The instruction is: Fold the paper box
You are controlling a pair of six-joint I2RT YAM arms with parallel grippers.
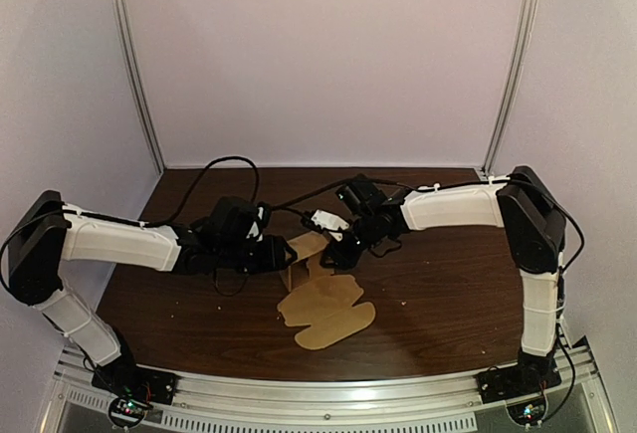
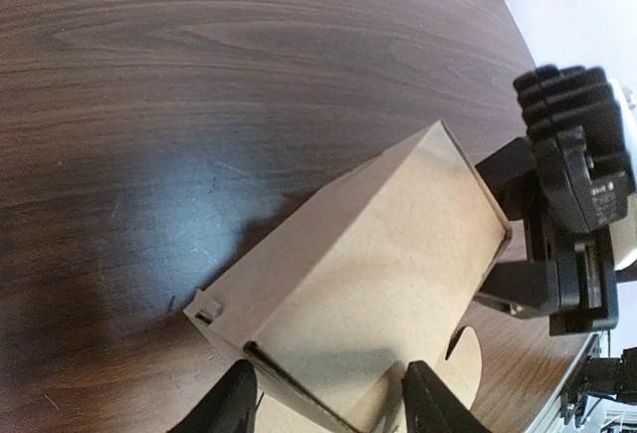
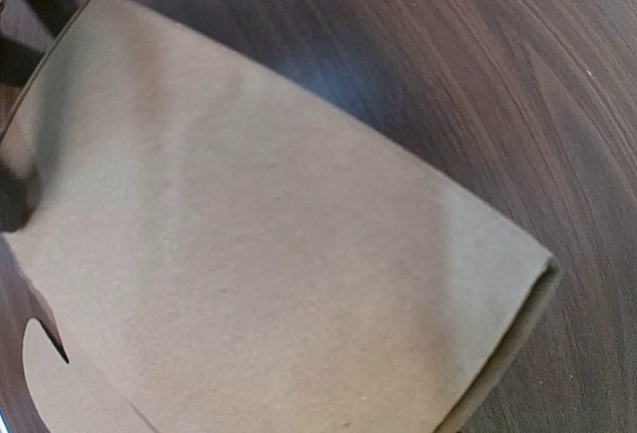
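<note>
The paper box stands half-formed on the desk. The left claw straddles one end — clamped or just bracing, I cannot tell — while the right claw, spread apart, meets the opposite wall, probably squaring it.

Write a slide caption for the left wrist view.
Half-folded paper box on the wooden table, left tool straddling its near end, right tool at its far end.
</note>
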